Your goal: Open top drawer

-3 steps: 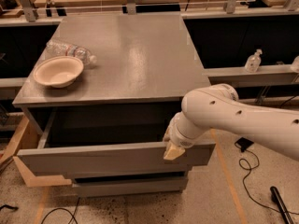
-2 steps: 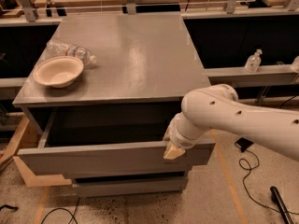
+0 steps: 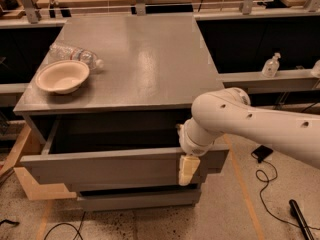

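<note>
Top drawer [image 3: 100,166]: pulled out below the tabletop's [image 3: 150,59] front edge, grey interior showing.
Gripper [image 3: 189,170]: at the drawer front's upper rim, toward its right end, below the tabletop's front right corner.
Grip: wide open.
Bowl [image 3: 62,75]: upright near the left edge.
Bottle [image 3: 75,54]: lying just behind the bowl.

Nothing readable is showing: no text, brand or number on the clear plastic water bottle [image 3: 75,55] or the small clear pump bottle [image 3: 270,65]. The cream-tipped gripper [image 3: 188,168] is hanging over the front panel of the large matte grey top drawer [image 3: 100,166].
</note>
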`<control>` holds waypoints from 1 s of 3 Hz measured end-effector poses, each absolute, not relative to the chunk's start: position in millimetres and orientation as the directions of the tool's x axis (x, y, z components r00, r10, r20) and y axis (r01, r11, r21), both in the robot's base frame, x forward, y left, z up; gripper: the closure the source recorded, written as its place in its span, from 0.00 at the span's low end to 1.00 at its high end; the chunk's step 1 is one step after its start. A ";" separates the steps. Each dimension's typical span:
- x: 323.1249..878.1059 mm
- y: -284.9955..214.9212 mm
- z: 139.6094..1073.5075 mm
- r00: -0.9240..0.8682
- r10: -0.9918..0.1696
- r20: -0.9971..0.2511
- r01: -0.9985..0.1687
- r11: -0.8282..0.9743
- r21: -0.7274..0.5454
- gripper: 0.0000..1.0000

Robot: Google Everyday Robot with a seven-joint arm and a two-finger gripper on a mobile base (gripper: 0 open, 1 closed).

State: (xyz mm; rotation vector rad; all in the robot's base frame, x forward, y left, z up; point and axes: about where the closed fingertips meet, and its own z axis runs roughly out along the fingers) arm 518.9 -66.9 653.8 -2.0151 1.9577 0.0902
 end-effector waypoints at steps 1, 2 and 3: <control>515.3 -65.1 655.2 0.060 -0.965 -0.257 -0.981 -0.010 -0.192 0.00; 501.0 -66.6 660.4 0.053 -0.970 -0.236 -0.982 -0.008 -0.190 0.00; 484.0 -74.0 663.2 0.026 -0.975 -0.222 -0.984 0.015 -0.177 0.19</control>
